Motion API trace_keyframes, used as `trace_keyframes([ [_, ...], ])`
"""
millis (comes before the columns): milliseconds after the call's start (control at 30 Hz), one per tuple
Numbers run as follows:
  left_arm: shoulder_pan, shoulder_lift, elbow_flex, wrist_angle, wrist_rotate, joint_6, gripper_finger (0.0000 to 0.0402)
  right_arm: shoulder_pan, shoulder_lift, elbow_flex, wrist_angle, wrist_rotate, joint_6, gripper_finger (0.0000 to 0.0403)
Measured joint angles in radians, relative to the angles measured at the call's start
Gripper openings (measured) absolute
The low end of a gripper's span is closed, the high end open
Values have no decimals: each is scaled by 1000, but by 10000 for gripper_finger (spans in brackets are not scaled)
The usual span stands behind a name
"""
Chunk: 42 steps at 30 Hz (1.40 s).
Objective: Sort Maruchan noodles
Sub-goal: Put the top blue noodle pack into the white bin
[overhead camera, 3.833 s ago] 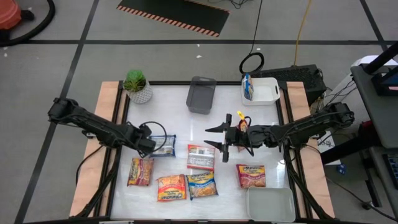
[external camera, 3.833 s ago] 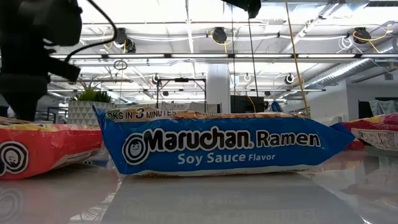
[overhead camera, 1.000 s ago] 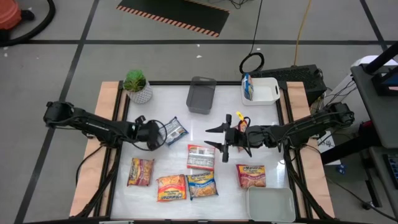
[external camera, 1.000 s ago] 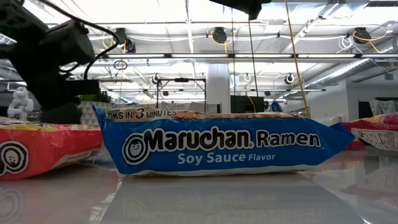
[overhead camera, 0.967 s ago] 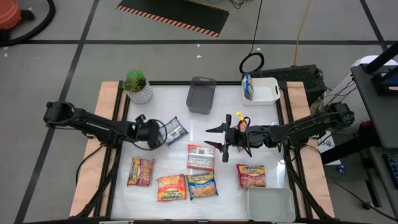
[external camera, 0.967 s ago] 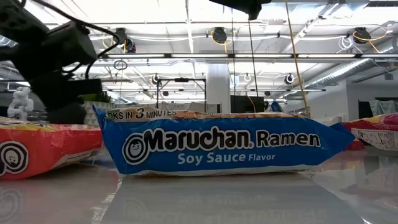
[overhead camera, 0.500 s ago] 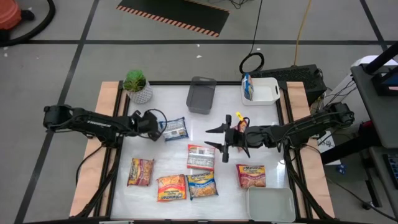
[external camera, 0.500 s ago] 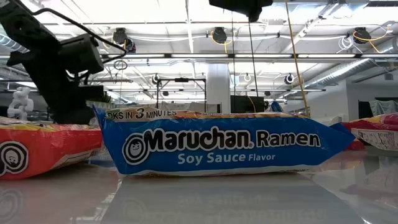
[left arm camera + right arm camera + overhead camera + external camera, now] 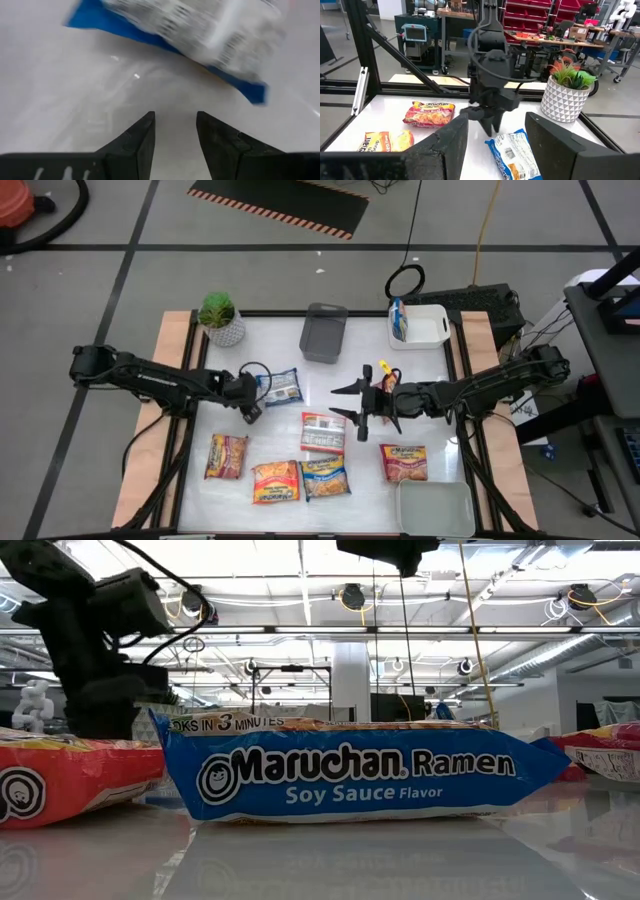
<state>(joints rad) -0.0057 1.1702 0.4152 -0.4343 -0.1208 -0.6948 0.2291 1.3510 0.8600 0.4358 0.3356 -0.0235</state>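
Noodles: blue packet [image 9: 283,386] lies flat on the table [image 9: 430,370], left of centre, printed back up. Left gripper [image 9: 250,412] hangs just beside it, fingers apart, empty (right gripper [image 9: 352,413] waits mid-table, open).

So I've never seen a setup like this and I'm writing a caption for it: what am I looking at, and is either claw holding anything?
These are four camera views of one two-armed robot at a white table. One camera looks straight down, one sits at table height, and one rides on each wrist. The left gripper is open and empty, just beside a blue ramen packet lying label-down; its wrist camera shows that packet past the two dark fingers. The right gripper waits open near the middle, holding nothing. More noodle packets lie along the near edge; the table-height camera is filled by a blue soy sauce one. At the far edge are a potted plant, a grey tray and a white tray.
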Motion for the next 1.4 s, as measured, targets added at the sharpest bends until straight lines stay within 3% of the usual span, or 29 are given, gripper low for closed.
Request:
trace_keyframes([
  [233, -120, 1, 0, 88, 15, -53, 150, 0, 0, 0, 0, 0, 0, 192],
  [400, -153, 1, 0, 144, -77, -92, 165, 0, 0, 0, 0, 0, 0, 192],
  [533, -153, 1, 0, 156, -143, -129, 201, 0, 0, 0, 0, 0, 0, 192],
  [733, -152, 1, 0, 156, -147, -147, 233, 0, 0, 0, 0, 0, 0, 192],
  [967, -146, 67, 0, 216, -151, -137, 234, 0, 0, 0, 0, 0, 0, 192],
  [1300, -55, 189, 2, 344, -178, -84, 234, 0, 0, 0, 1, 0, 4, 192],
  [1400, -45, 189, 2, 348, -180, -61, 217, 0, 0, 0, 0, 0, 3, 192],
])
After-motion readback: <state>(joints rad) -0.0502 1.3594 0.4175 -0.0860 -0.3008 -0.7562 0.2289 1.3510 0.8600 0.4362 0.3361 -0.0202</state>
